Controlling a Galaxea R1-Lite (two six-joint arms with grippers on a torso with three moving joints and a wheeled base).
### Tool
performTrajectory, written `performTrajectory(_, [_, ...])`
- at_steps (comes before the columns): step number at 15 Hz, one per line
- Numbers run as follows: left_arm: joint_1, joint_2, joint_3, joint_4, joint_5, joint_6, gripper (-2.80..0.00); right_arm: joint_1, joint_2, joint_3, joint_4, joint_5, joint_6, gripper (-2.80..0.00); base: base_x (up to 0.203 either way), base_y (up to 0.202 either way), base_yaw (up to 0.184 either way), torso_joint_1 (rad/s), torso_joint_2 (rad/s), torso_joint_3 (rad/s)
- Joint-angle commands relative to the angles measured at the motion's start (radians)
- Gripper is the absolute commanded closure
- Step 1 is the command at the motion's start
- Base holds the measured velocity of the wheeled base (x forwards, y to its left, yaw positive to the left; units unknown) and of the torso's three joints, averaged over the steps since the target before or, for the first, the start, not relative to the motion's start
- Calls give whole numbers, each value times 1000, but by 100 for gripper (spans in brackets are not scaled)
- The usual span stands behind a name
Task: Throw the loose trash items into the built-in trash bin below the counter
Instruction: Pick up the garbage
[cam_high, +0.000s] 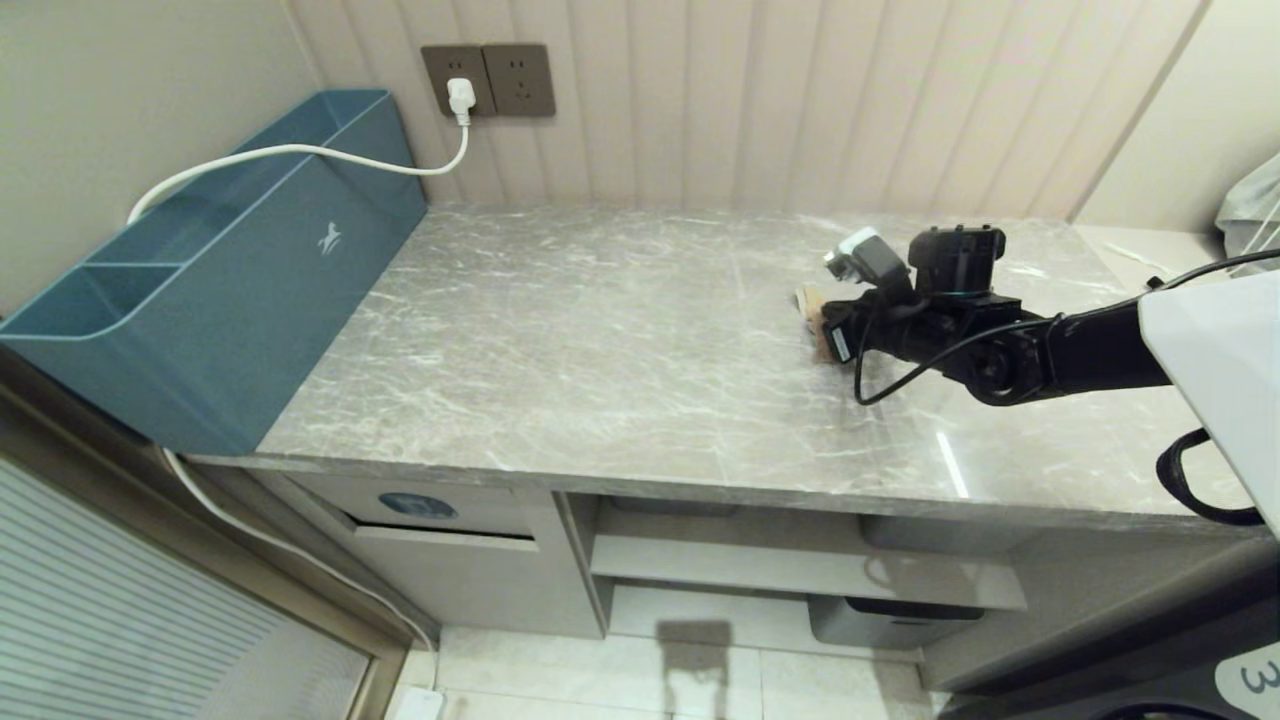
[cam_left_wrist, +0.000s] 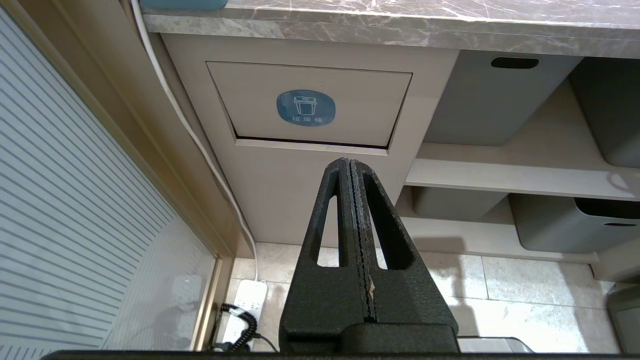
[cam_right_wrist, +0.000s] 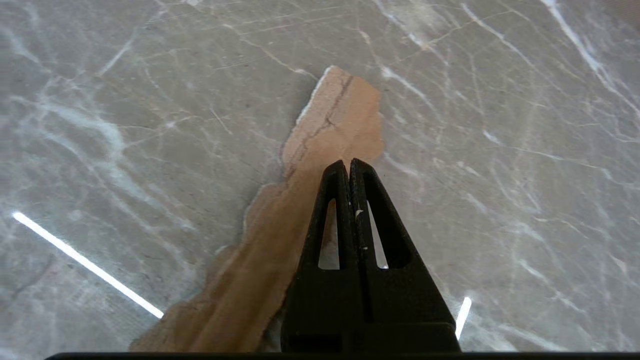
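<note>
Right arm (cam_high: 1000, 350) reaches in from the robot's right side in the head view, low over the grey marble counter (cam_high: 600, 340), and the right gripper (cam_high: 826, 335) holds a brown cardboard scrap (cam_high: 812, 303) above the counter's right rear part. A long teal box (cam_high: 230, 290) stands along the left edge, and the trash bin flap (cam_high: 430, 512) with its blue sticker shows below the counter's front edge

In the left wrist view, the left gripper (cam_left_wrist: 349, 162) hangs in front of the beige cabinet, its fingers (cam_left_wrist: 332, 210) pressed together and empty, pointing at the flap just under the round sticker (cam_left_wrist: 305, 107)

In the right wrist view, the fingers (cam_right_wrist: 334, 210) are clenched on the torn scrap, a long jagged strip held up off the counter, plain brown side up
</note>
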Motion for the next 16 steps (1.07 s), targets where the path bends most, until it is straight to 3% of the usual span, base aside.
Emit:
performTrajectory(1, [1,0,2,0,0,0,0,11,7,-1,-3,1,-3,0,0,0,0,0,0,0])
performTrajectory(8, [1,0,2,0,1,0,0,16,5,18,10,1,-3,0,0,0,0,0,0,0])
performTrajectory(16, [1,0,2,0,1,0,0,24,-103,188,24,0,-3,0,0,0,0,0,0,0])
